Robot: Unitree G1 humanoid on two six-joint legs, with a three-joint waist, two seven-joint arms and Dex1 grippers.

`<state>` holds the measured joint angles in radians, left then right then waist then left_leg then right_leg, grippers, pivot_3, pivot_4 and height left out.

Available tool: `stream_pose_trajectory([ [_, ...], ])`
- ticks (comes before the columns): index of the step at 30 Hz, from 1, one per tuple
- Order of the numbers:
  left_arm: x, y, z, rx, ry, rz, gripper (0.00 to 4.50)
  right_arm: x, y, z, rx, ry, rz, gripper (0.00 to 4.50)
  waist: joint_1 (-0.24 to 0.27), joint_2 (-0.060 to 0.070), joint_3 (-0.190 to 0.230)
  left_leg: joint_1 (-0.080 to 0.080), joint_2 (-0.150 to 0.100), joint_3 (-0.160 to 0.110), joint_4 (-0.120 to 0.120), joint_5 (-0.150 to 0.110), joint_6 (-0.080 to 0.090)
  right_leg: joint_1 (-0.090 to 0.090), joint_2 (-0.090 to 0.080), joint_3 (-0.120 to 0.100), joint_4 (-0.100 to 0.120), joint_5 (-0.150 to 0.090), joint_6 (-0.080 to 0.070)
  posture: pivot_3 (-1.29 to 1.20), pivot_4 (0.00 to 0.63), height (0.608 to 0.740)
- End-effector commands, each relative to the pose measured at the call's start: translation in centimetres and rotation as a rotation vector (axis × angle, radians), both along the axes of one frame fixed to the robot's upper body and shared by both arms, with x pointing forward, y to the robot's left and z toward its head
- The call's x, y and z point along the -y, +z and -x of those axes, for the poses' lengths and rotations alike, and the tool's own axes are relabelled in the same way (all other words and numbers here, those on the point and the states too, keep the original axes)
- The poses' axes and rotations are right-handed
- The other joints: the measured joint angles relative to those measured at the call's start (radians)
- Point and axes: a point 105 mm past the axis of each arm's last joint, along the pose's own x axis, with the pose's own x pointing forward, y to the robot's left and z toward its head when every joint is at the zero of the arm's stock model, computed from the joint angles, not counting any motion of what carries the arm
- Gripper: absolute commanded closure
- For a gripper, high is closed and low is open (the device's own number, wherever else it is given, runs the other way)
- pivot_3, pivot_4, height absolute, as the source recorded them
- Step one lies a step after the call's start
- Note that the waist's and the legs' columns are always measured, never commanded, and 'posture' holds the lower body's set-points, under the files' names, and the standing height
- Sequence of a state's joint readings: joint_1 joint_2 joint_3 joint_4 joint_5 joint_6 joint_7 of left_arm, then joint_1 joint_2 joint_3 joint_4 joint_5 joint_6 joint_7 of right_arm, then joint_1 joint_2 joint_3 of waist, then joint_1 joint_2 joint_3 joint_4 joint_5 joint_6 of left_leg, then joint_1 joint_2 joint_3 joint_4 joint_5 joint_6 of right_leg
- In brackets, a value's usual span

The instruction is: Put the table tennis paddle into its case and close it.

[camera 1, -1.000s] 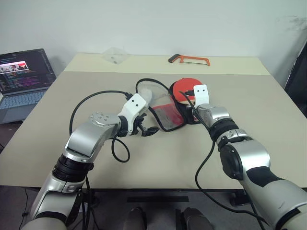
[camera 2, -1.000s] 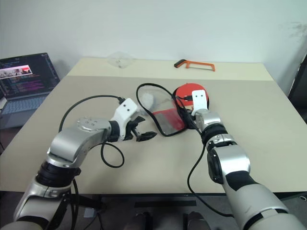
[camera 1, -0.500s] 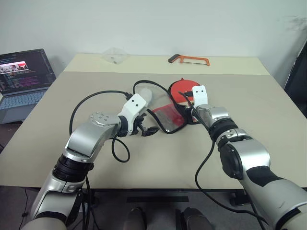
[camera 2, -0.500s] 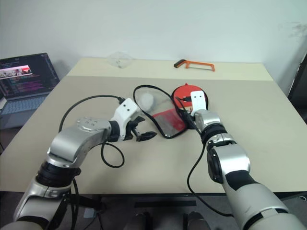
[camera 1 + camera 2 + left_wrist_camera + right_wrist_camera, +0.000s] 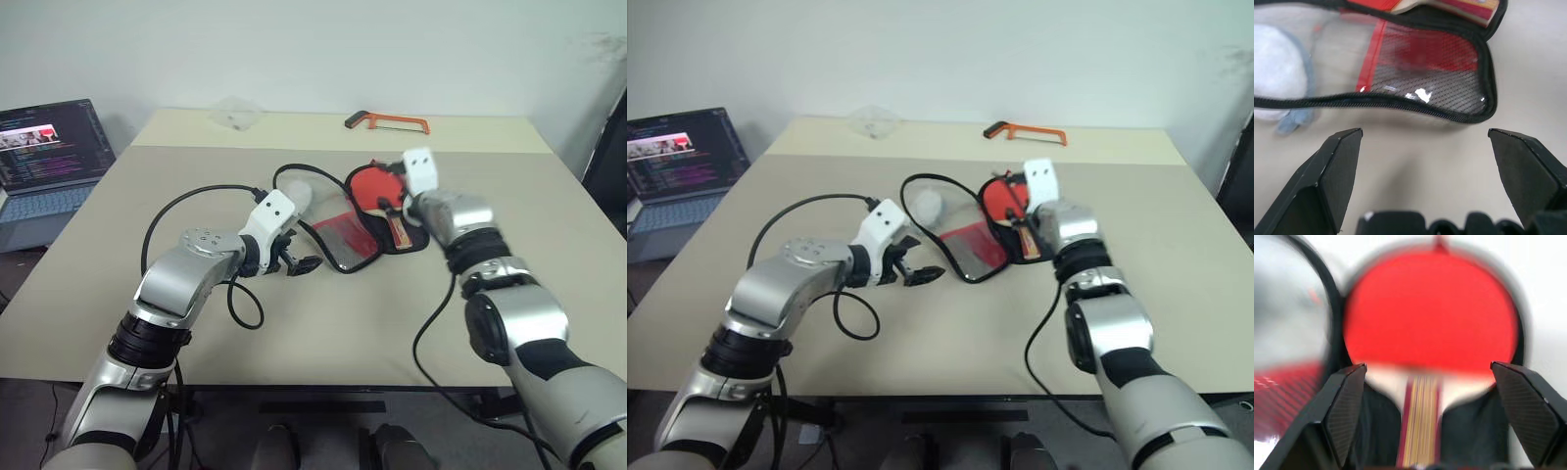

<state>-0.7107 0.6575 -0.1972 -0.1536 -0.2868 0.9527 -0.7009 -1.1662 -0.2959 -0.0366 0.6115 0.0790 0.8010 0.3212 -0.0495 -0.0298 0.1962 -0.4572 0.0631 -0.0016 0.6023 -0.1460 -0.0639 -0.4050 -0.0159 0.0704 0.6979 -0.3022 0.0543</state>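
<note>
The red-faced table tennis paddle with its light wooden handle (image 5: 384, 196) lies on the black half of the soft zip case (image 5: 965, 235), whose red and clear mesh flap lies open alongside. Insertion appears done; closing remains. Right gripper (image 5: 1427, 396) is spread wide, empty, above the paddle. Left gripper (image 5: 1425, 161) is wide, empty, near the flap edge.
</note>
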Motion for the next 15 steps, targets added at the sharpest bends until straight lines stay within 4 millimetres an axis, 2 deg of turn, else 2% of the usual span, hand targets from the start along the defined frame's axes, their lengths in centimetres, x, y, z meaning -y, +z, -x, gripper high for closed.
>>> stream_pose_trajectory([
  [1, -2.0, 1.8, -0.7, 0.074, 0.019, -0.014, 0.0, 0.8, 1.6, 5.1, 0.014, 0.225, -0.01, 0.03, 0.013, 0.0, 0.0, 0.0, 0.0, -0.001, 0.0, 0.0, 0.0, 0.0, 0.0, 0.0, 0.0, 0.0, 0.0, 0.0, 0.15, 0.74],
  [3, -3.0, 1.2, -1.3, 0.068, 0.04, -0.045, 0.0, 2.5, 1.1, 8.6, 0.053, 0.369, -0.016, 0.03, 0.026, -0.001, -0.001, 0.0, 0.0, -0.001, -0.001, 0.0, 0.0, 0.001, 0.0, -0.001, -0.002, -0.001, -0.001, 0.0, 0.15, 0.74],
  [5, -3.0, 0.7, -1.6, 0.055, 0.031, -0.049, 0.0, 4.3, 0.2, 11.6, 0.105, 0.491, 0.061, 0.03, 0.028, -0.001, -0.001, 0.0, 0.0, -0.001, 0.0, -0.001, 0.0, 0.002, 0.0, -0.001, -0.003, -0.001, -0.001, 0.0, 0.15, 0.74],
  [7, -2.8, 0.2, -1.9, 0.043, 0.025, -0.047, 0.0, 5.1, -1.1, 14.0, 0.085, 0.588, 0.11, 0.03, 0.022, -0.001, 0.0, -0.001, -0.001, -0.001, 0.003, -0.001, 0.0, 0.002, 0.0, -0.001, -0.002, -0.001, 0.0, 0.0, 0.15, 0.74],
  [10, -2.5, -0.8, -2.9, 0.044, 0.034, -0.083, 0.62, 5.5, -2.0, 16.0, 0.056, 0.679, 0.114, 0.0, 0.012, -0.001, 0.0, -0.001, 0.0, 0.0, 0.007, 0.0, 0.0, 0.003, 0.001, 0.001, -0.001, 0.0, 0.002, 0.0, 0.15, 0.74],
  [13, -1.7, -1.2, -3.5, 0.051, 0.012, -0.083, 1.66, 5.3, -1.3, 15.8, 0.112, 0.671, 0.099, 0.0, -0.008, -0.001, 0.0, 0.007, 0.001, 0.0, 0.007, 0.001, 0.003, 0.009, 0.002, 0.002, -0.001, 0.001, 0.006, 0.0, 0.15, 0.74],
  [15, -1.1, -1.3, -4.1, 0.047, 0.014, -0.071, 2.51, 5.0, -1.0, 15.9, 0.127, 0.682, 0.104, 0.0, -0.01, -0.002, 0.0, 0.01, 0.001, -0.001, 0.007, 0.004, 0.006, 0.011, 0.002, 0.002, -0.002, 0.003, 0.006, 0.0, 0.15, 0.74],
])
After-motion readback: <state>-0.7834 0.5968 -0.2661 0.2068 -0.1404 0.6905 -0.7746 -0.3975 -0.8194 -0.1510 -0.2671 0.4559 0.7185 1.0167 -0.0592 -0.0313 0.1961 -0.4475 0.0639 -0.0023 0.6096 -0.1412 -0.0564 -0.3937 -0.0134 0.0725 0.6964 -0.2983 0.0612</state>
